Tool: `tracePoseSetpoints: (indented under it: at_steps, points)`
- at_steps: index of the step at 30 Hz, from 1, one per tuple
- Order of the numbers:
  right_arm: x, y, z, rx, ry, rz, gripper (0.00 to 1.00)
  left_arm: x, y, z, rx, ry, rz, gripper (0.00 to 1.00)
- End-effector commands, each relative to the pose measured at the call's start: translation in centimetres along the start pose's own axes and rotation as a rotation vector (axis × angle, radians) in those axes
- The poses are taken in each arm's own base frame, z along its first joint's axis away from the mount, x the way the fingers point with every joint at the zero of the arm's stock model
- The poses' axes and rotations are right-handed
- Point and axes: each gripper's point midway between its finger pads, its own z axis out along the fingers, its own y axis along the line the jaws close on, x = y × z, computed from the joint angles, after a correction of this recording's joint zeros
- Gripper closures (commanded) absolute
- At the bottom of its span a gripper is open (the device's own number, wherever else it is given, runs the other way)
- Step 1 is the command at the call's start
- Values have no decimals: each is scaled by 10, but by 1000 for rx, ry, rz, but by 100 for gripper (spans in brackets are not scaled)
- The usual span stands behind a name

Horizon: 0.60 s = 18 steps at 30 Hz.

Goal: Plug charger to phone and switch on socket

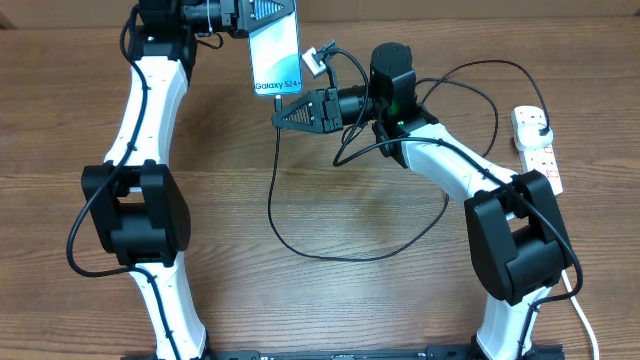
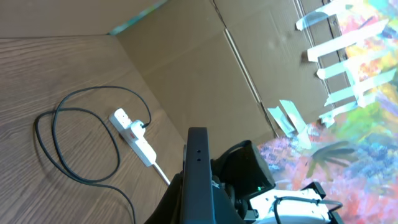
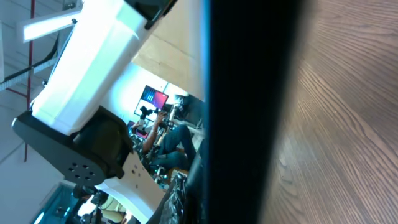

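Overhead, the left gripper (image 1: 272, 18) at 12 o'clock clamps the top end of the phone (image 1: 277, 58), screen up. Just off the phone's 6 o'clock end, the right gripper (image 1: 281, 114) pinches its jaws narrowly on the charger (image 1: 300, 243), whose black cable loops away to the socket (image 1: 537, 148) at 3 o'clock.

From the left wrist, the phone (image 2: 198, 168) shows as a dark edge rising from 6 o'clock, with the socket (image 2: 134, 137) at 9 o'clock.

From the right wrist, that dark edge fills the centre over the wooden table (image 3: 348, 124); its own fingers are hidden.
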Motion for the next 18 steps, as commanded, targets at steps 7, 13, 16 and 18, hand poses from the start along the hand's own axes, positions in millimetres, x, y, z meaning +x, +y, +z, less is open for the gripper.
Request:
tracePoseSetpoints:
  at_steps: [7,13,16,18]
  points:
    - [-26,-1,-10,45,-100,-39,96,14,-14,5,55,84,21,96]
    - [-29,-5,-15,60,-118,-29,96,16,-14,9,57,92,-33,96]
    - [-29,-7,-15,64,-117,-21,96,16,-14,10,56,94,-67,96]
    - [-28,-9,-16,71,-114,-22,96,16,-14,10,56,95,-78,96]
